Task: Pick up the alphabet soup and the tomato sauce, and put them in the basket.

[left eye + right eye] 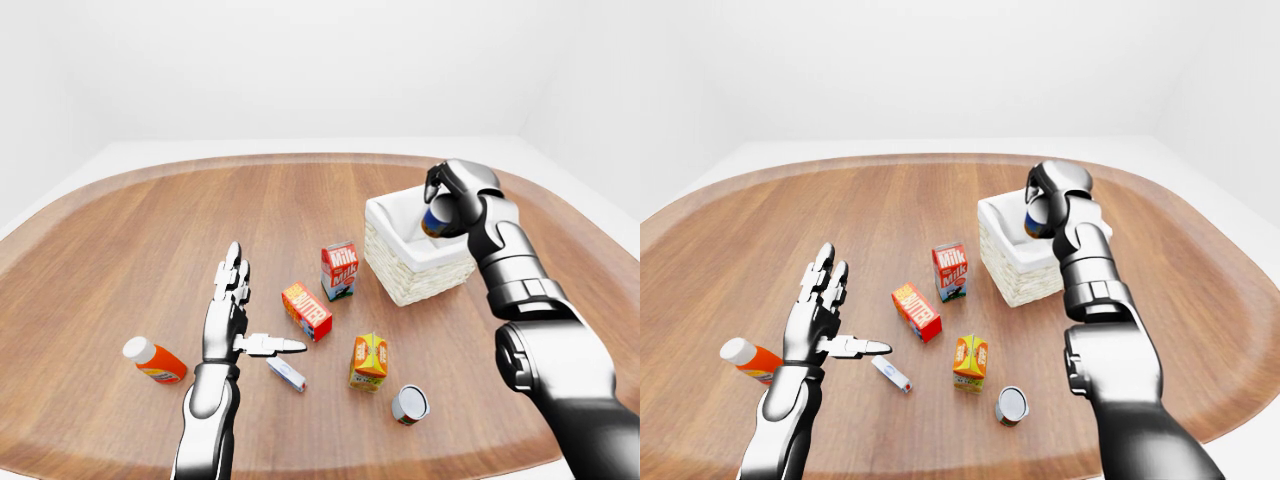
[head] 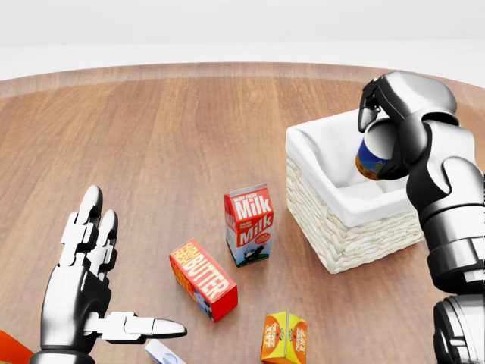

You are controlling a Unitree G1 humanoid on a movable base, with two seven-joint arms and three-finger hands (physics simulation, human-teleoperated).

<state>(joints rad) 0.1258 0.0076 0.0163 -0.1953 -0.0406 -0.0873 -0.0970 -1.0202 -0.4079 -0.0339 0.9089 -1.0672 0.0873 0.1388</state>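
1. A wooden table [image 1: 150, 230] is seen spanning every view
2. A white-lined wicker basket [image 2: 345, 235] is set on the right of the head view
3. A can with a blue and orange label [image 2: 373, 155] is pinched in the fingers of the right hand [image 2: 394, 114], tilted, and held over the basket's open top
4. The left hand [image 2: 83, 280] is held spread above the table, thumb out, with nothing gripped
5. A milk carton [image 2: 248, 224], a butter box [image 2: 202, 278] and an orange carton [image 2: 284, 337] are placed left of the basket
6. A second can [image 1: 409, 404] is standing upright near the bottom edge of the left-eye view
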